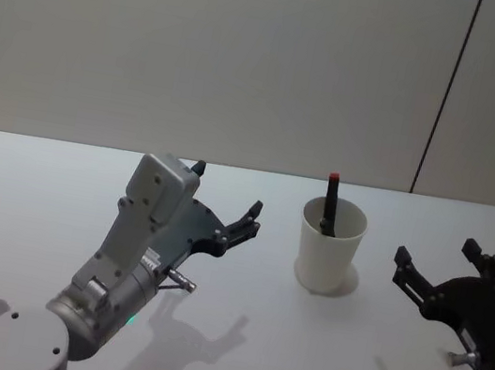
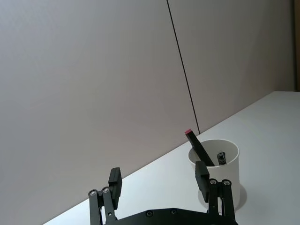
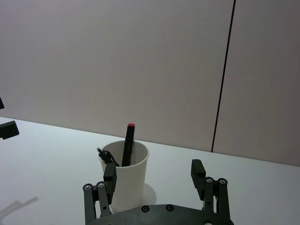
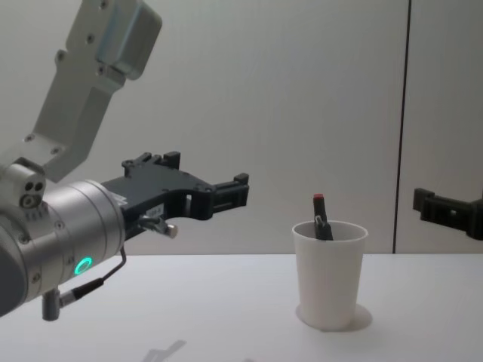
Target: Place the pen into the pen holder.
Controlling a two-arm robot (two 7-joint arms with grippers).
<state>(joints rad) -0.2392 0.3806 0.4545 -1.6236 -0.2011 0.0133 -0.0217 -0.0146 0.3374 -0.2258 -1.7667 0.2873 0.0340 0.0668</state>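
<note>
Now the pen stands in the pen holder, between the released left hand and released right hand.

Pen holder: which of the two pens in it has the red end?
The taller pen, leaning in the pen holder with its red end above the rim. The other pen is all black and barely clears the rim.
</note>
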